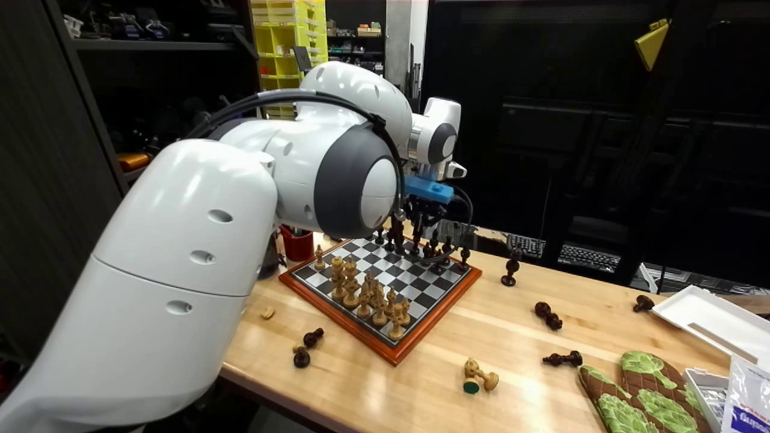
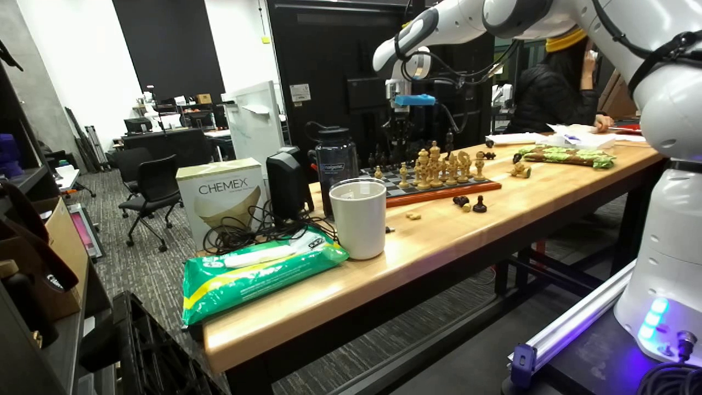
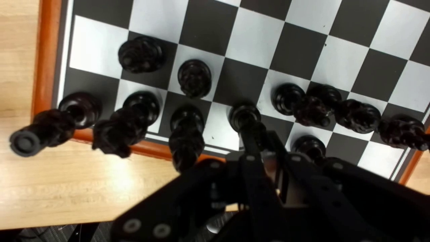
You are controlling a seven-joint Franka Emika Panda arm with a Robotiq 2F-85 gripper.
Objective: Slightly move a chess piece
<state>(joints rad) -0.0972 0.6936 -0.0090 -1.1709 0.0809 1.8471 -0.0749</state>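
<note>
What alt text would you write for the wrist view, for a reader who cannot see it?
From above, the robot's dark fingers are at the upper part of a dark chess piece on a checkered board; whether they grip it is unclear. Other dark pieces stand nearby, with wooden table beyond the board.

Far left in an exterior view, a white wall (image 2: 71, 71) flanks a black rectangular panel (image 2: 170, 49); black office chairs (image 2: 158, 180) stand on streaked grey carpet (image 2: 148, 269), left of an upright white board (image 2: 255, 129).
</note>
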